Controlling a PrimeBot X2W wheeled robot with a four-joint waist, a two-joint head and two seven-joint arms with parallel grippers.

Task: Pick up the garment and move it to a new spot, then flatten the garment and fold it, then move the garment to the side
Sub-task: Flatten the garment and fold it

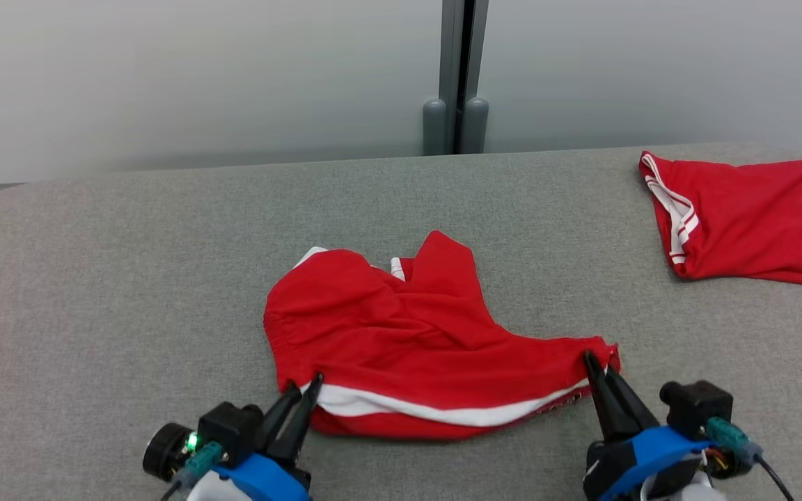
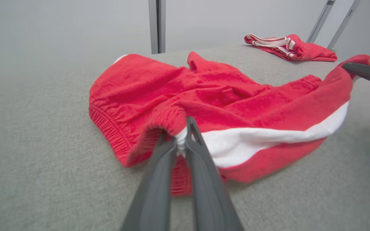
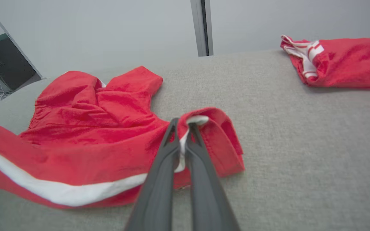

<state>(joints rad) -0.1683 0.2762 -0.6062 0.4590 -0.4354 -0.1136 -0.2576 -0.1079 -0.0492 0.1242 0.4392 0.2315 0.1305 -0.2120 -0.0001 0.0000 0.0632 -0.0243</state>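
Both arms are reaching in from the near edge of the grey felt-covered table; the left gripper is leaning up and to the right, its two dark fingers pinched almost together on the elastic waistband corner of the rumpled red cloth shorts with a white side stripe; the right gripper is leaning up and to the left, its fingers squeezed likewise on the hem corner; the shorts are lying at the table's middle toward its near edge, long axis running left to right, waistband leftward, stripe stretching between the grippers; a second folded red garment is resting at the table's far right corner.
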